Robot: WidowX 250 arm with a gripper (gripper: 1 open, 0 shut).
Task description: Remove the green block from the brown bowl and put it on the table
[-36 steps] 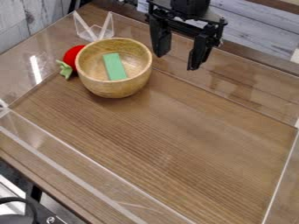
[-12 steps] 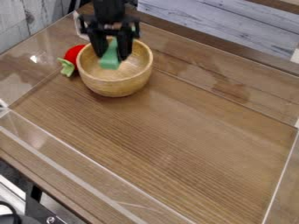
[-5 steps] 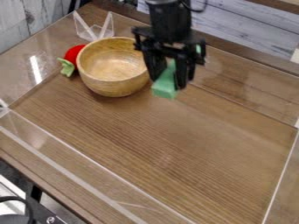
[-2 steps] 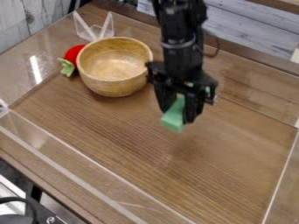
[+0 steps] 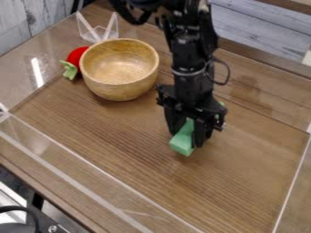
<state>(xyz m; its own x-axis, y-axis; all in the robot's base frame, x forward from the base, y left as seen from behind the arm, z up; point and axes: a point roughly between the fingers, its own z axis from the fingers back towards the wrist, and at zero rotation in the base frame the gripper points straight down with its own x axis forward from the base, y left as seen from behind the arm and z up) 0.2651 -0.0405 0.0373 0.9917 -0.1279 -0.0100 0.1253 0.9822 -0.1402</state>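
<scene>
Jaws clamped on block (image 5: 183,141), gripper (image 5: 186,136) pointing down over table (image 5: 109,146) right of bowl (image 5: 119,69), bowl holding nothing, red-and-green toy (image 5: 76,63) just left of bowl.

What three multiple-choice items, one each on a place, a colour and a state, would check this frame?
1. Where is the green block?
A. In the brown bowl
B. Between the gripper's fingers, low over the table
C. Beside the toy

2. What colour is the toy behind the brown bowl?
A. Red and green
B. Blue
C. Yellow

3. What is in the bowl?
A. The block
B. The toy
C. Nothing

Answers: 1 B, the gripper clamps it above the table; 2 A, red body, green edge; 3 C, its pale inside is bare.
</scene>
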